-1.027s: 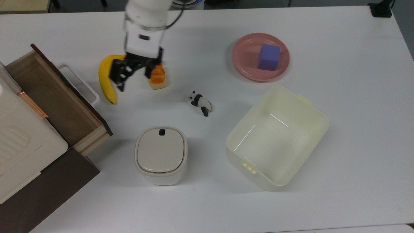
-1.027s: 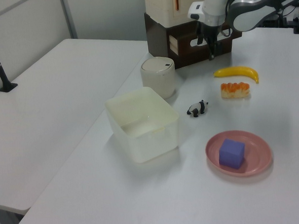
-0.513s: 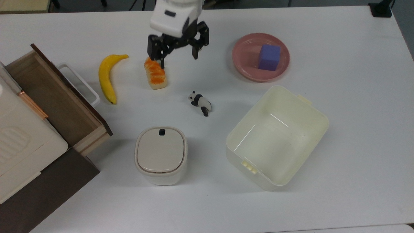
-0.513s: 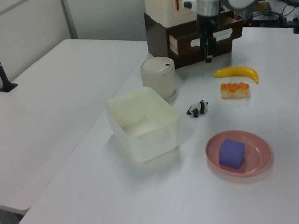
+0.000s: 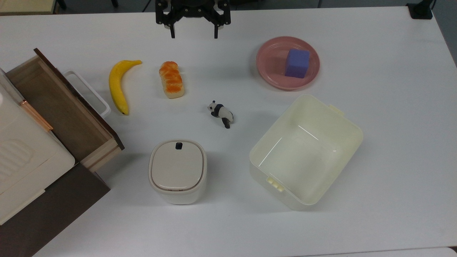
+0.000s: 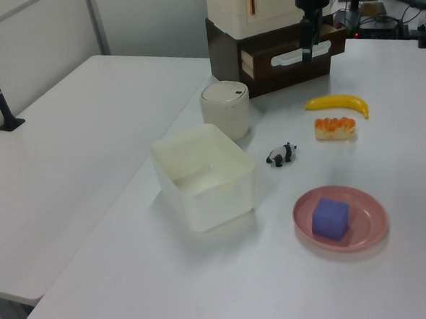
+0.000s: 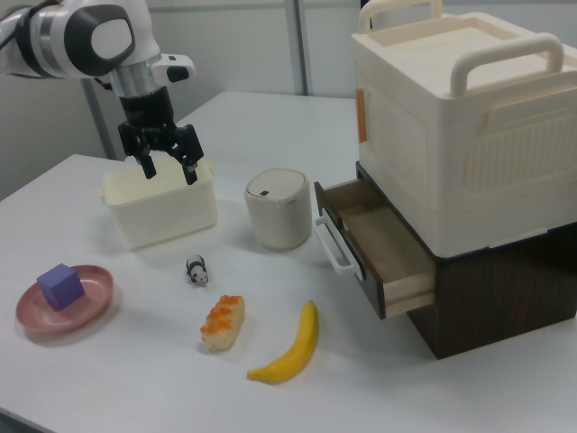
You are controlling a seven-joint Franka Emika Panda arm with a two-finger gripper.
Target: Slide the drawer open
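The drawer (image 5: pixel 57 103) stands pulled out of the dark brown cabinet (image 5: pixel 53 210) at the top view's left, its light wood interior bare. Its dark front panel carries a white loop handle (image 5: pixel 91 93). In the right view the drawer (image 7: pixel 383 242) juts out under a cream box, handle (image 7: pixel 332 245) toward the table's middle. My gripper (image 5: pixel 194 31) hangs open at the top view's upper edge, far from the handle, with nothing between its fingers. In the right view the gripper (image 7: pixel 169 169) is raised in front of the cream tub. In the left view the gripper (image 6: pixel 307 51) overlaps the drawer front (image 6: pixel 283 60).
A banana (image 5: pixel 117 85) and a bread piece (image 5: pixel 171 79) lie between drawer and gripper. A panda figure (image 5: pixel 221 112) lies mid-table. A white lidded bin (image 5: pixel 177 169), a cream tub (image 5: pixel 342 142) and a pink plate (image 5: pixel 267 73) holding a purple cube (image 5: pixel 297 63) stand further off.
My gripper has pulled away from beside the banana near the drawer handle, rising and moving to the top view's upper edge. It stayed open. The drawer has not moved.
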